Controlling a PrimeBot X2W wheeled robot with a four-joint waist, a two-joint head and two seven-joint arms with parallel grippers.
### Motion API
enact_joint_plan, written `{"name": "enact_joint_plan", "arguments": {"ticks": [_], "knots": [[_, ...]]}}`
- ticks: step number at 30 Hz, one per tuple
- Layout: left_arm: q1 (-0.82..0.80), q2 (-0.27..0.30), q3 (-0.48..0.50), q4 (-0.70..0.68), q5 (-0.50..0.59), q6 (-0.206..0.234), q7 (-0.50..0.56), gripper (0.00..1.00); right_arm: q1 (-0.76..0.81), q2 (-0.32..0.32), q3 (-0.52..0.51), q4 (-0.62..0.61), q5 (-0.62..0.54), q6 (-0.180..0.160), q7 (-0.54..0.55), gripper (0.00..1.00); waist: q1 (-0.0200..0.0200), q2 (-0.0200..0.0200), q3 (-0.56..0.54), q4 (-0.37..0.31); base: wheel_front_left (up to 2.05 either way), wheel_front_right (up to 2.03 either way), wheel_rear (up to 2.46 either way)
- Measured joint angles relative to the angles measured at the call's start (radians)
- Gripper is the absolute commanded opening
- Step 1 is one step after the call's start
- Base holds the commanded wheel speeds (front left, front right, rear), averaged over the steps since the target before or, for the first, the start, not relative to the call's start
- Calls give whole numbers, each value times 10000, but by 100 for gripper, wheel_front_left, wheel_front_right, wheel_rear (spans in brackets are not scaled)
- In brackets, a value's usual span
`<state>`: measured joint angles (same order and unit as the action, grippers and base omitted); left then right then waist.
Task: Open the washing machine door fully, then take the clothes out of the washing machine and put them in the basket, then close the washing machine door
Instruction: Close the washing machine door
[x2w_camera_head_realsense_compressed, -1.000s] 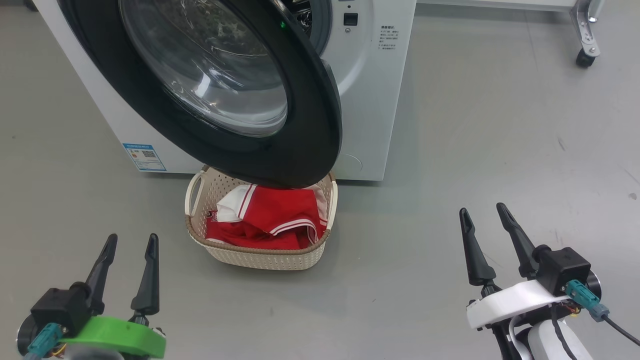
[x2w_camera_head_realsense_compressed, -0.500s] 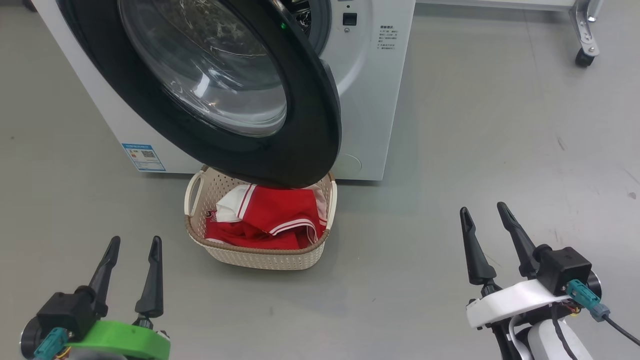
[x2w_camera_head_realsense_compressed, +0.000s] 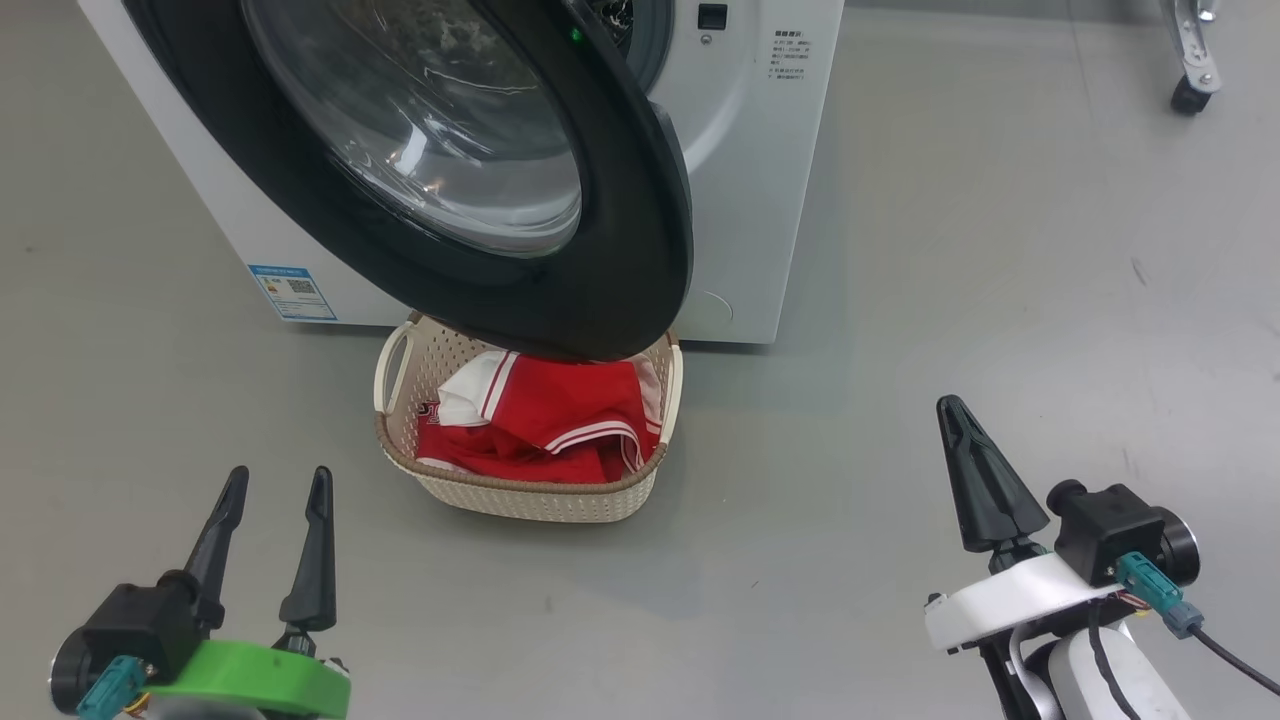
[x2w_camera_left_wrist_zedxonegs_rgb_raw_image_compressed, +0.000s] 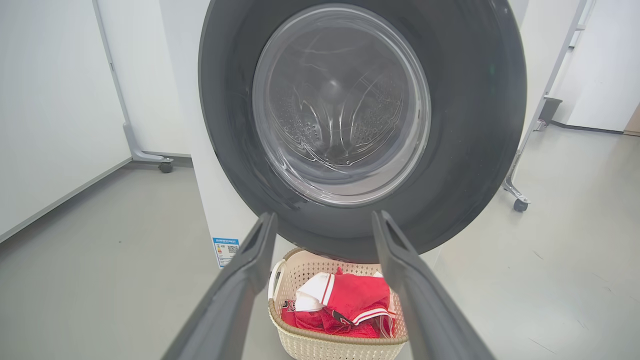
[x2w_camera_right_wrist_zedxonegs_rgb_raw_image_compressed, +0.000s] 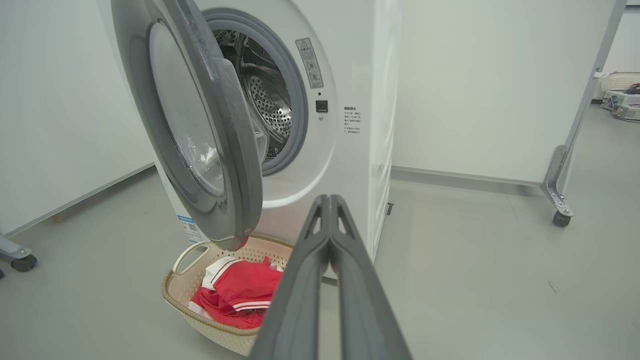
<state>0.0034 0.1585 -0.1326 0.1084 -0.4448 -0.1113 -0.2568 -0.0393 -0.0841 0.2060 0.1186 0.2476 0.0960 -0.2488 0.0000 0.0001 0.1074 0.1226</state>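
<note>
Clothes (x2w_camera_head_realsense_compressed: 560, 420) — red with white stripe trim — lie heaped inside the cream basket (x2w_camera_head_realsense_compressed: 520, 498); the basket sits on the grey floor (x2w_camera_head_realsense_compressed: 950, 280) just in front of the washing machine (x2w_camera_head_realsense_compressed: 745, 200); the washing machine door (x2w_camera_head_realsense_compressed: 620, 290) stands swung out, its black rim overhanging the basket's back edge; behind it the perforated drum (x2w_camera_right_wrist_zedxonegs_rgb_raw_image_compressed: 270, 105) shows. Left gripper (x2w_camera_head_realsense_compressed: 279, 472) — fingers spread apart, empty; right gripper (x2w_camera_head_realsense_compressed: 952, 403) has its fingers pressed together on nothing; both are well apart from the basket.
</note>
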Motion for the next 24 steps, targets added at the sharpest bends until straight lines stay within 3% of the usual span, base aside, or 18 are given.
{"name": "enact_joint_plan", "arguments": {"ticks": [11, 24], "knots": [[-93, -240, -178, -163, 167, -84, 0, 100, -1079, -443, 1137, -128, -462, 203, 4, 0, 0, 0, 566, 287, 0, 0, 0], [-718, -644, -431, -186, 245, -98, 0, 100, -2790, -1262, 2452, 359, -495, 263, 600, 0, 0, 0, 1361, 1238, 0, 0, 0]]}}
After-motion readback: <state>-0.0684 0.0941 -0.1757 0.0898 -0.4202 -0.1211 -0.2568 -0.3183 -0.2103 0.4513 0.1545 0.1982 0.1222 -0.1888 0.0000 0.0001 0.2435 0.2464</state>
